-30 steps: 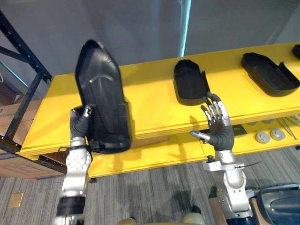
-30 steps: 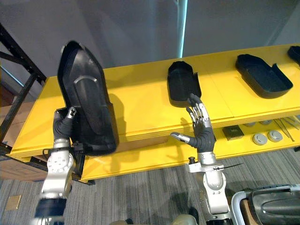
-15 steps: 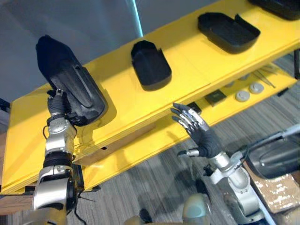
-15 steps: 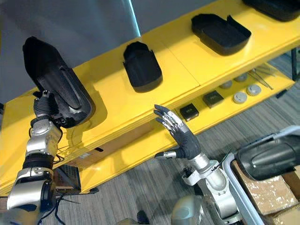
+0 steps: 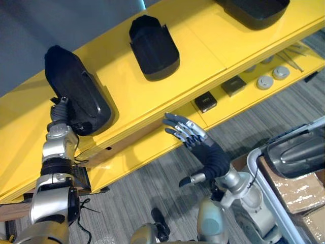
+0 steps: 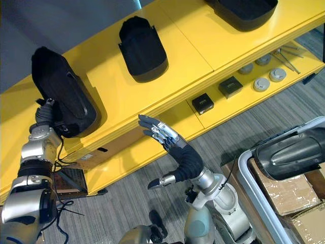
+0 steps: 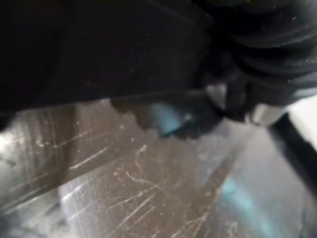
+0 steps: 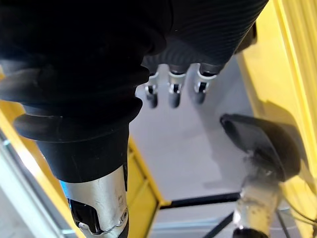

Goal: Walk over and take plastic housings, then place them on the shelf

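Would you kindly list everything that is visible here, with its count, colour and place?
shelf: one, yellow, two boards, across the view
held plastic housing: one, black, at the top board's left end
lying plastic housings: two, black, top board, one mid, one far right
square blocks: two, black, lower board
round discs: several, grey, lower board, right of the blocks
dark housing: one, lower right, above a cardboard box
left hand: fingers curled on the held plastic housing
right hand: open, fingers spread, before the lower board
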You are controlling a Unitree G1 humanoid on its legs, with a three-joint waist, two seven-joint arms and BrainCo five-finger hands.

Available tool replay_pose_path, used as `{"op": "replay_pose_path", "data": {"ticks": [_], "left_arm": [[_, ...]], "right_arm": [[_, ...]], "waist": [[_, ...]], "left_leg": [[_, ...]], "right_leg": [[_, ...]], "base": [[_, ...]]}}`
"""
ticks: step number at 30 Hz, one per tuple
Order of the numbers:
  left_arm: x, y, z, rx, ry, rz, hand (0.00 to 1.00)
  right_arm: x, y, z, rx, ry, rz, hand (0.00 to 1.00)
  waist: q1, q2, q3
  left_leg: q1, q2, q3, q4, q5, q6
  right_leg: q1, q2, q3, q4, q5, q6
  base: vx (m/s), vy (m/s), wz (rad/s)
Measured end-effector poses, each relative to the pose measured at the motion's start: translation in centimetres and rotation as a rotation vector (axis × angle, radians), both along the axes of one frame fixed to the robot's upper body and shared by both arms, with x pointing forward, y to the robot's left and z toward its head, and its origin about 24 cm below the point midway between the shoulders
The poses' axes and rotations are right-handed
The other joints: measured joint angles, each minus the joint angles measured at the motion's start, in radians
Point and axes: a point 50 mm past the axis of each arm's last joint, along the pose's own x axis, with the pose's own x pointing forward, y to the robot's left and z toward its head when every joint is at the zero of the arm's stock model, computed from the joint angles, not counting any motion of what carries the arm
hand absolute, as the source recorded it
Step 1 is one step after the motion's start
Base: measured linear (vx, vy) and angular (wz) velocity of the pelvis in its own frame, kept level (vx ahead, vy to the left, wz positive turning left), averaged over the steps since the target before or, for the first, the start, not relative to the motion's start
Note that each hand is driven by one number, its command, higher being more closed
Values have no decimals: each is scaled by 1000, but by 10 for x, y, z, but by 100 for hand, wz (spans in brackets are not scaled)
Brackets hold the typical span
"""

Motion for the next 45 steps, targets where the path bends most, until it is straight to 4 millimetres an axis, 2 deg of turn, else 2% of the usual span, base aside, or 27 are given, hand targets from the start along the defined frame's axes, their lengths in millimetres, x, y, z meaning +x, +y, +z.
{"op": "replay_pose_path", "data": {"ticks": [4, 16, 21, 27, 28, 36, 45], "left_arm": [[2, 7, 24, 77, -14, 15, 100], [13, -7, 37, 136, 44, -47, 100], [11, 4, 48, 144, 53, -12, 100], [8, 10, 51, 143, 77, 10, 100], [9, 11, 52, 136, 79, 13, 0], [9, 18, 69, 160, 75, 87, 0], [7, 24, 67, 173, 70, 173, 0]], "right_arm": [[-1, 1, -1, -17, -7, -2, 0], [-2, 6, -2, 6, 21, -21, 0], [-2, 6, -2, 7, 19, -22, 0], [1, 5, -4, 9, 32, -43, 0], [2, 5, -5, 8, 36, -47, 0], [10, 1, -9, 28, 58, -122, 0], [17, -5, -18, 37, 87, -185, 0]], "waist": [[1, 0, 2], [9, -18, 18], [7, -35, 31], [8, -37, 32], [9, -39, 34], [15, -53, 63], [19, -53, 64]], "left_leg": [[-27, 1, 0, 6, 0, 0], [-73, 16, -1, 51, -5, -4], [-98, 37, 0, 72, -6, -7], [-100, 45, 2, 72, -6, -7], [-101, 45, 2, 72, -6, -7], [-140, 65, -5, 119, -18, -15], [-150, 83, -6, 145, -30, -22]], "right_leg": [[-31, 0, 0, 16, -2, 1], [-50, 4, -6, 21, -1, 1], [-71, 22, -3, 27, 5, -1], [-72, 32, -3, 23, 5, -1], [-72, 32, -3, 22, 5, -1], [-74, 40, -12, -6, 24, -7], [-74, 55, -11, -7, 26, -9]], "base": [[-8, -15, 4], [-10, -7, 2], [0, -38, -3], [7, -16, -1], [0, 0, 0], [0, -6, 1], [1, -3, 0]]}}
